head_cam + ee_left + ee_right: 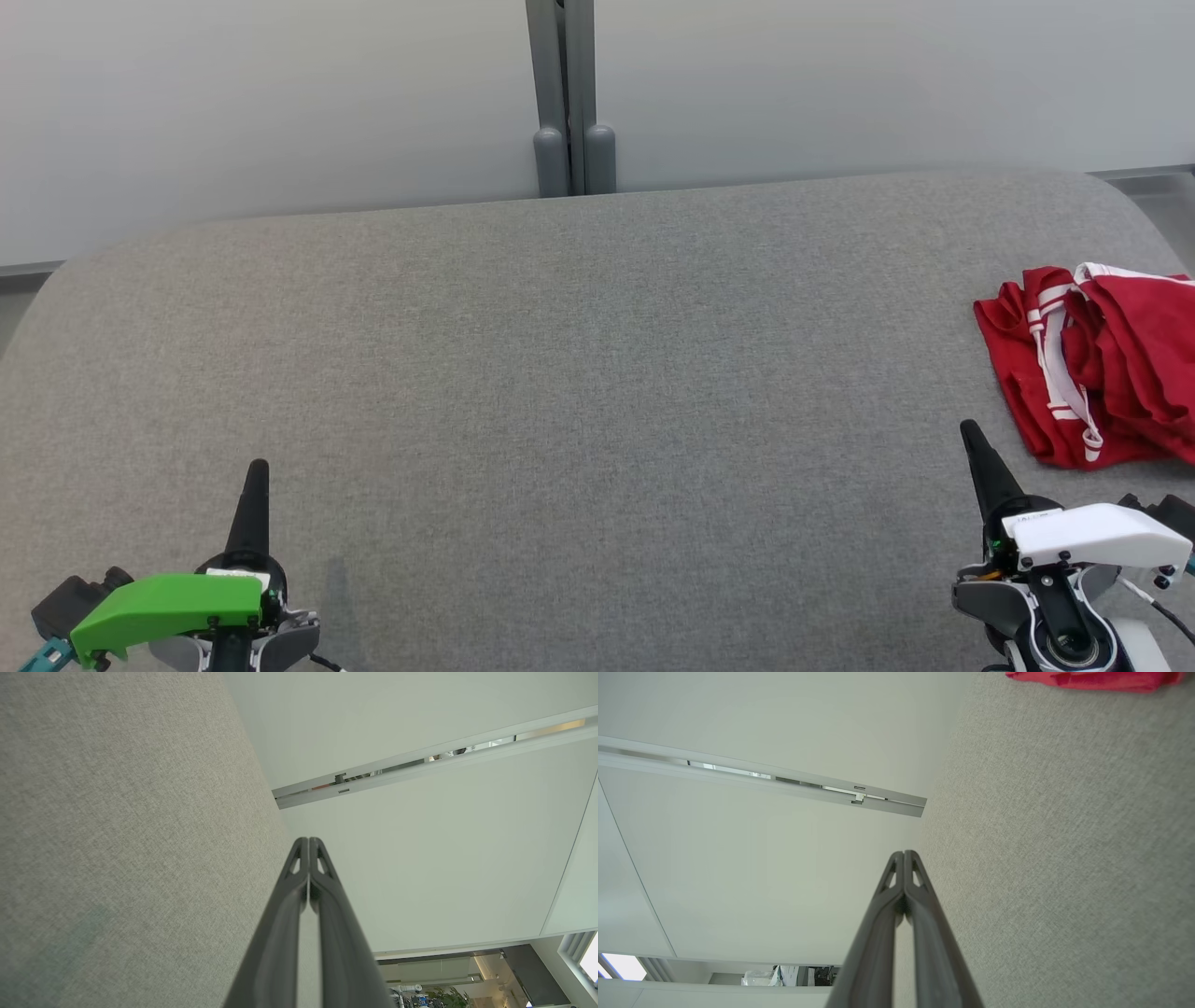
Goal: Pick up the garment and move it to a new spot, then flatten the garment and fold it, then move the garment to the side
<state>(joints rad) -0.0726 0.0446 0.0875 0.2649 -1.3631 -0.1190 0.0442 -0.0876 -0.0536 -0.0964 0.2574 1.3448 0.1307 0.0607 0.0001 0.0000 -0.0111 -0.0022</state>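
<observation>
The garment (pixel 1097 359) is a crumpled red heap with white stripes. Its right part is cut off by the edge of the head view, and it is too bunched up to tell what kind of clothing it is or which side faces up. In the right wrist view a thin red sliver of it runs along the top edge, the rest cut off there.

The lower parts of both arms are cut off by the bottom edge of the head view.

The right gripper (pixel 969 426) has its two dark fingers pressed together at the tips and has hold of nothing. The garment lies on the grey cloth-covered table (pixel 560 392) just beyond these fingertips and off to their right, near them but not touching, with a strip of bare cloth between.

The left gripper (pixel 259 464) is closed tight in the same way and is also empty. The garment is well apart from these fingers, far off to their right across the table.

Beyond both sets of fingertips, past the table's far edge, stands a pale wall (pixel 280 103) with a grey post (pixel 569 93).
</observation>
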